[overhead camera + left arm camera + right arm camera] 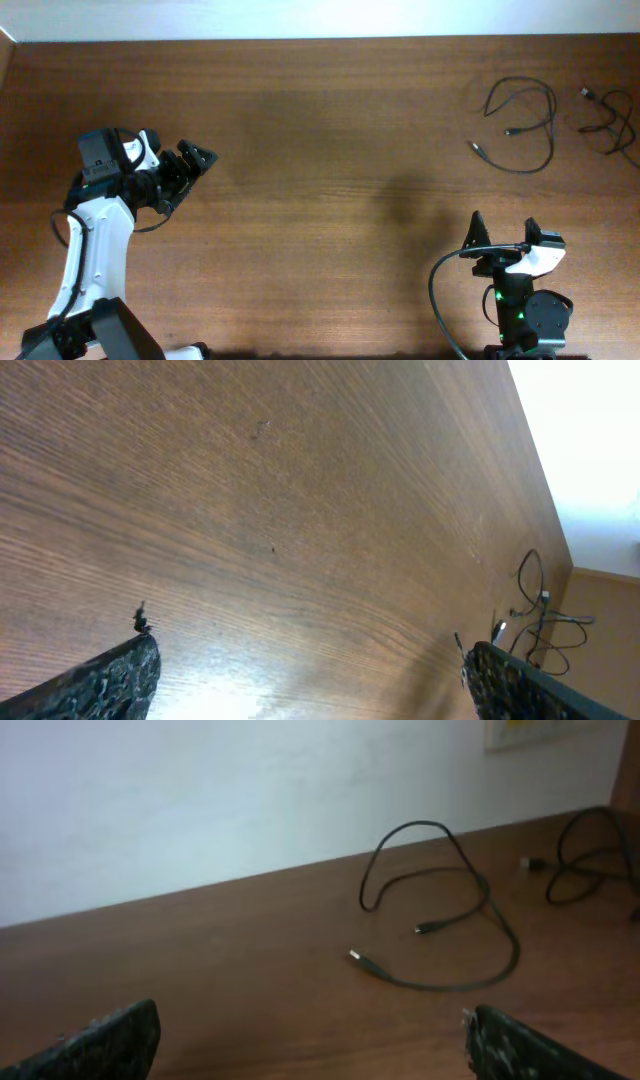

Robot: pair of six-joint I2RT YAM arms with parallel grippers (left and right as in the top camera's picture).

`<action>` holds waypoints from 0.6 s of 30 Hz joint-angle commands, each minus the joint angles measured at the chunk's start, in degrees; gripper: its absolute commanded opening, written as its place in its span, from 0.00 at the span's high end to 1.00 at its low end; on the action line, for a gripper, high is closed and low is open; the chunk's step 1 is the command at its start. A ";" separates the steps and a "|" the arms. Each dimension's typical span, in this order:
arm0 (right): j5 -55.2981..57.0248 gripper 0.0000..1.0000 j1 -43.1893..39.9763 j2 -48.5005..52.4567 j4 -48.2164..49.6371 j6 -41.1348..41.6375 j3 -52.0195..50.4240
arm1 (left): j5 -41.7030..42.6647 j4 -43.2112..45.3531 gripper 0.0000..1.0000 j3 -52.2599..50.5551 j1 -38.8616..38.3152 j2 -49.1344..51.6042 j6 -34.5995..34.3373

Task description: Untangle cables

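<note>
Cables [552, 125] apart (far right on table [300, 150])

You've got a left arm [92, 235] w/ white shell, black joints & a black box [98, 152] near the wrist. Your right arm [535, 258]: short white cover on a black base, green lights [519, 317] lit, thick black cable [437, 295] curving off it. Left gripper [308, 650] & right gripper [310, 1010]: black fingers, rough pebbly surface.

The cables [552, 125] are black, the table [300, 150] brown with wood grain, the wall [200, 800] white.
</note>
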 commanded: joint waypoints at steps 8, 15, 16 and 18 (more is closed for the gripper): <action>1.31 0.02 0.42 -0.59 -0.28 -0.66 -0.33 | -0.22 0.07 0.01 0.63 0.33 -0.11 0.94; 1.31 0.02 0.42 -0.61 -0.28 -0.66 -0.33 | -8.04 -0.79 0.01 -0.92 -0.13 -1.31 0.94; 1.31 0.02 0.42 -0.59 -0.28 -0.66 -0.33 | -11.82 -0.70 0.01 -2.05 -0.68 -2.95 0.94; 1.31 0.02 0.42 -0.59 -0.28 -0.66 -0.33 | -22.75 2.86 0.01 -9.92 -4.13 -13.99 0.98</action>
